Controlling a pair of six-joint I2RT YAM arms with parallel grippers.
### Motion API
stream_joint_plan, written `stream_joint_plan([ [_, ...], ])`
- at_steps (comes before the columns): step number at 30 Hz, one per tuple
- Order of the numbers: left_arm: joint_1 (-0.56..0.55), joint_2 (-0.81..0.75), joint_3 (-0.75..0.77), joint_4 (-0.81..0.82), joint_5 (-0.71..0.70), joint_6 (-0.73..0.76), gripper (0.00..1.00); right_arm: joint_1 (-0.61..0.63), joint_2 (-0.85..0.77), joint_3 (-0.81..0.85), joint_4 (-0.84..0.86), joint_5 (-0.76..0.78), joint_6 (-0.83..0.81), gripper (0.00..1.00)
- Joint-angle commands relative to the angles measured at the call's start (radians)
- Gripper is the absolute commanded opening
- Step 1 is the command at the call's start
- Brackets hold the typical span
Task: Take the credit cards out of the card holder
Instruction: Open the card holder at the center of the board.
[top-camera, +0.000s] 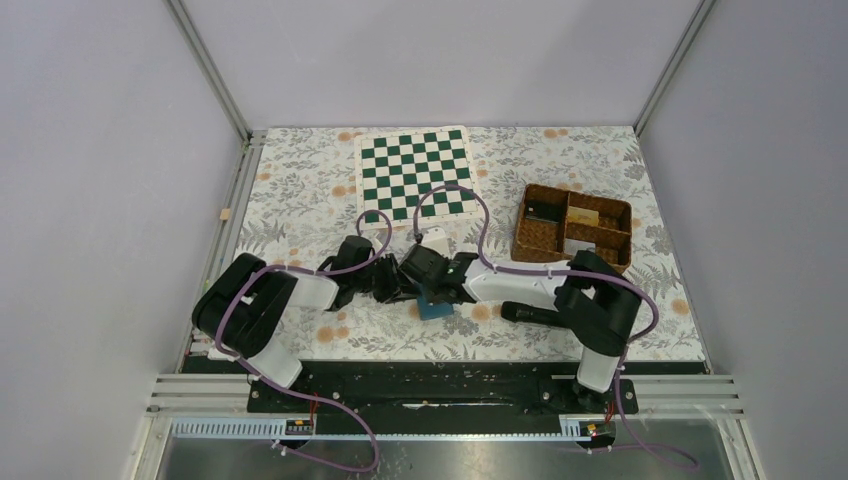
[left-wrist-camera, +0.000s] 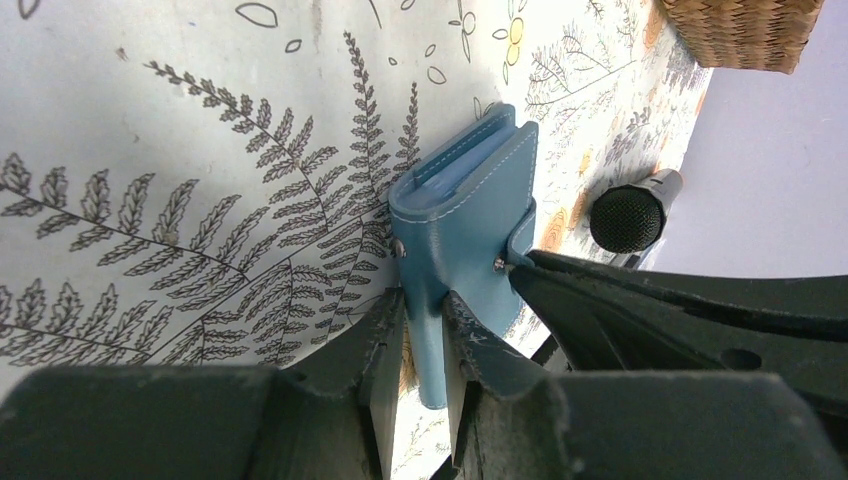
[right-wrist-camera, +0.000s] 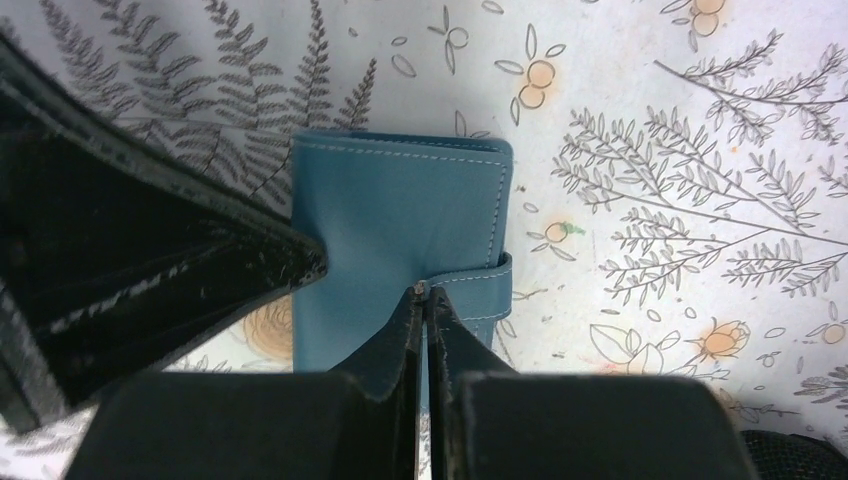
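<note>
Now the left pincer (left-wrist-camera: 427, 375) and right pincer (right-wrist-camera: 422, 335) both pinch the small blue folded card holder (right-wrist-camera: 400, 220) on the flowery desk (right-wrist-camera: 650, 120).

card holder (left-wrist-camera: 465, 215): mid blue outside, pale stitching along the edges, lighter blue leaves showing at the end, silvery studs
tabletop (top-camera: 300, 190): white, printed with grey fern fronds and small orange-yellow blossoms
chequered board (top-camera: 416, 175): dark green and white squares, white border
basket (top-camera: 575, 228): brown wicker weave
left hand (left-wrist-camera: 425, 325): black, scuffed grey
right hand (right-wrist-camera: 422, 300): black, pale scratches
cables (top-camera: 447, 187): purple
walls (top-camera: 100, 150): plain pale lilac-grey
</note>
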Motion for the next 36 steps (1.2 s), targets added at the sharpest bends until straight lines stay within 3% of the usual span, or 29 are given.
stream_joint_plan([
  [1,-0.004,-0.014,-0.019,-0.089,-0.032,0.049,0.22,0.002,-0.115,-0.061,0.059,-0.059,0.033,0.00],
  [4,-0.004,-0.045,-0.011,-0.134,-0.049,0.071,0.28,0.001,-0.191,-0.127,0.094,-0.078,0.029,0.00],
  [10,-0.006,-0.175,0.017,-0.303,-0.131,0.155,0.57,-0.005,-0.373,-0.259,0.171,-0.077,0.050,0.00],
  [13,-0.009,-0.253,0.027,-0.362,-0.149,0.184,0.65,-0.006,-0.455,-0.317,0.240,-0.088,0.053,0.00],
  [24,-0.109,-0.329,0.051,-0.399,-0.151,0.188,0.81,-0.006,-0.521,-0.372,0.297,-0.110,0.085,0.00],
  [36,-0.211,-0.269,0.167,-0.488,-0.248,0.208,0.86,-0.006,-0.552,-0.391,0.326,-0.132,0.095,0.00],
])
